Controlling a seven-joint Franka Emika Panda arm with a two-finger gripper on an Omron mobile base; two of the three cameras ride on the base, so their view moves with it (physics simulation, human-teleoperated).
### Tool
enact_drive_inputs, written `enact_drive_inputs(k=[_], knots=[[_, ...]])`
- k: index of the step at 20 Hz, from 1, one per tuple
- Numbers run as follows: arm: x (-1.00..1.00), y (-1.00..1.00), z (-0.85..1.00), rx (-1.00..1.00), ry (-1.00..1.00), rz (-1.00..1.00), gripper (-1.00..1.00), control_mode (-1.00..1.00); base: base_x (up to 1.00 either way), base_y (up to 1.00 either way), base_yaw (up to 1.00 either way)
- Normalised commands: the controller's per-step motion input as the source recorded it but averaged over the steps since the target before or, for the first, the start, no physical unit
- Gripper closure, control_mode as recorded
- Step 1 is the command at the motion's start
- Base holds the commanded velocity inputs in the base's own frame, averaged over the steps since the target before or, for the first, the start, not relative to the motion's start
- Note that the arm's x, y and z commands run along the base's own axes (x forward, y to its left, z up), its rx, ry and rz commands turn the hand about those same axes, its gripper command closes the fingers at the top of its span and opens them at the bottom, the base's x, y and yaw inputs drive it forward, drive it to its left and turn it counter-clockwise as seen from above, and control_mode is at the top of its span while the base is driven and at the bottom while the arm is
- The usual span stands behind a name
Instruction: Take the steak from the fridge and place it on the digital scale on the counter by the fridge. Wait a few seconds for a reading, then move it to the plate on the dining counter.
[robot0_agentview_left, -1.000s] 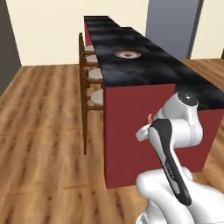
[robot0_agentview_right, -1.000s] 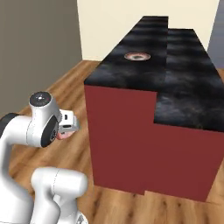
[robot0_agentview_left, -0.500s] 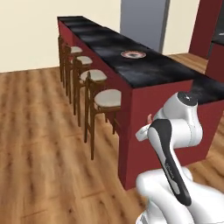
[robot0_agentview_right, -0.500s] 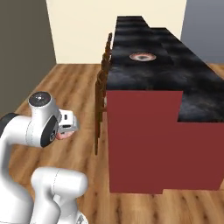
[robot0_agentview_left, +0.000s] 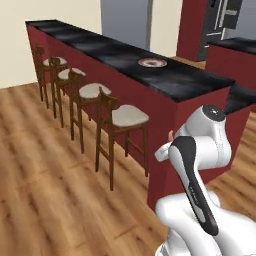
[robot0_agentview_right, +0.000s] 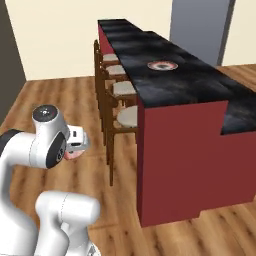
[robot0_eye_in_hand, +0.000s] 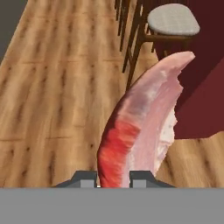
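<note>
Hand: the robot's two-finger hand (robot0_eye_in_hand: 113, 178) is pinching shut on a thin slab of meat, its two small dark fingertips (robot0_eye_in_hand: 85, 178) sitting on either side of the slab's lower end; in the right base view the hand (robot0_agentview_right: 75, 150) is sitting tucked close to the white arm's body, out over the floor.
Steak: the flat pinkish-red slab of raw steak (robot0_eye_in_hand: 140, 122) is hanging in the hand's grip, seen edge-on and curving away from the fingertips; its lower part is showing deep red, its upper part pale pink with a ragged edge; a sliver of pink (robot0_agentview_right: 71, 154) is peeking out beside the arm in the right base view.
Floor: the brown wooden plank floor (robot0_eye_in_hand: 57, 87) is lying beneath the steak, well apart from it.
Stools: a row of dark wooden bar stools with pale round cushions (robot0_agentview_left: 122, 116) is standing along the counter's side; the nearest seat (robot0_eye_in_hand: 173, 19) is showing beyond the steak's tip.
Counter: the long black marbled dining counter with plain red panel sides (robot0_agentview_left: 125, 55) is stretching away ahead of the arm; its near end (robot0_agentview_right: 180, 145) is stepping down to a lower level.
Plate: the round plate with a pale pinkish rim, reddish ring and dark centre (robot0_agentview_left: 152, 62) is resting on the counter's upper level (robot0_agentview_right: 162, 65), well apart from the hand.
Fridge: a tall black fridge (robot0_agentview_left: 220, 22) is standing far behind the counter, at the upper right of the left base view.
</note>
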Motion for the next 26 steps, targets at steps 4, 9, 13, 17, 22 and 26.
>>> enact_drive_inputs(k=[4,9,13,17,22,26], knots=[[0.00,0.00,0.00,0.00,0.00,0.00,1.00,1.00,0.39,1.00,-0.43],[0.00,0.00,0.00,0.00,0.00,0.00,1.00,1.00,0.37,1.00,-0.46],[0.00,0.00,0.00,0.00,0.00,0.00,1.00,1.00,0.36,1.00,-0.49],[0.00,0.00,0.00,0.00,0.00,0.00,1.00,1.00,0.36,0.99,-0.52],[0.00,0.00,0.00,0.00,0.00,0.00,1.00,1.00,0.27,0.89,-0.53],[0.00,0.00,0.00,0.00,0.00,0.00,1.00,1.00,0.16,0.84,-0.56]])
